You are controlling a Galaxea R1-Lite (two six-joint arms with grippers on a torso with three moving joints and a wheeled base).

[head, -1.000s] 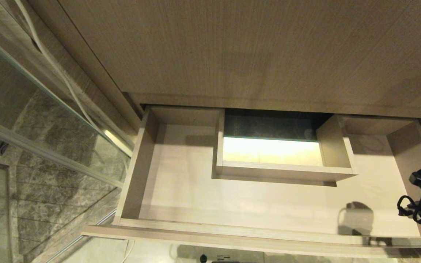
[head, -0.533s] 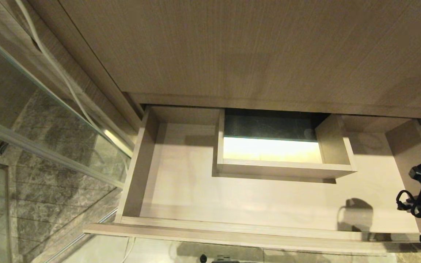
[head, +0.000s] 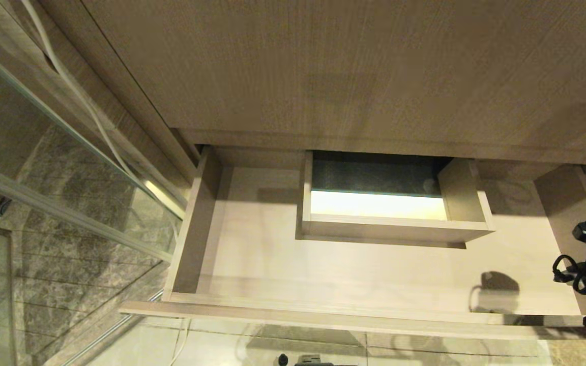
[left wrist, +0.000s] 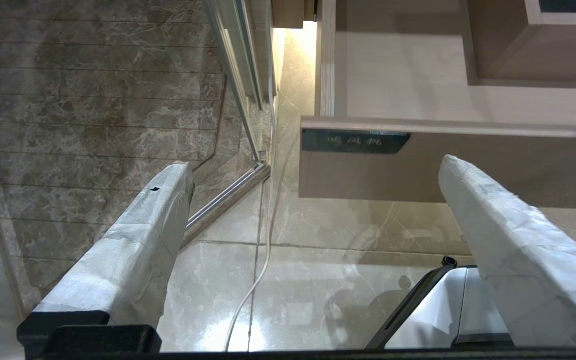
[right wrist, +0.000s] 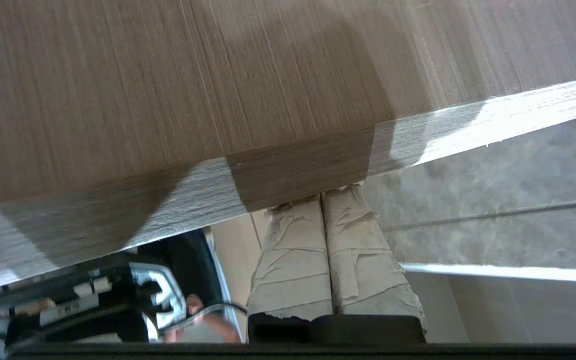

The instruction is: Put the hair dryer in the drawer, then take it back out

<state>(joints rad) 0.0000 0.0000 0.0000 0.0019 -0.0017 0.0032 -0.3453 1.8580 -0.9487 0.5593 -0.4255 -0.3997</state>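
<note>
right gripper: my fingers pressed together, nothing between, tips against drawer front's underside
left gripper: parked low, jaws wide, nothing held
drawer: pulled out, pale floor bare
cut-out box: at drawer's back
hair dryer: I can't see it

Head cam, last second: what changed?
The drawer slid a little back in under the cabinet panel. The right gripper, shut with its tips against the drawer front, moved with it. Nothing gripped or released. Panel unchanged; left gripper open, parked low before the drawer.
</note>
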